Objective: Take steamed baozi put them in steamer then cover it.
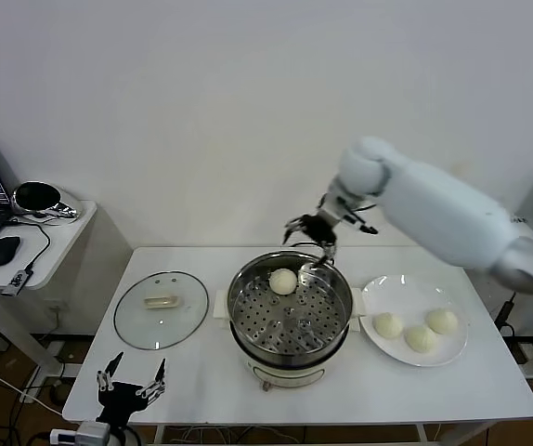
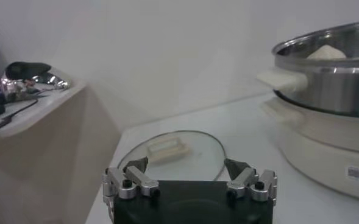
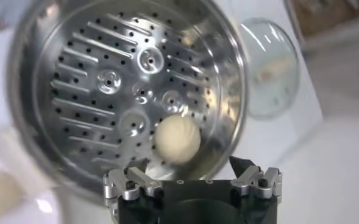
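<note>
The white table fills the lower half of the head view, and at its centre stands the steamer, a shiny steel pot on a white base with its perforated tray bare except for one steamed baozi lying near the tray's upper edge. To the left of the pot in that view lies the glass lid, flat on the table with its pale handle up, and to the right sits a white plate carrying the other three buns clustered together. The right gripper hangs just above the pot's upper rim, close over the lone bun; its fingers are spread apart and hold nothing. The left gripper waits low at the bottom left of the frame, off the table's near edge, its fingers likewise apart and empty. The buns look soft, light and easily dented, with a smooth skin that might slip or tear, so each probably wants a gentle pinch across its widest middle. The lid seems rigid and breakable, best taken by its handle.
</note>
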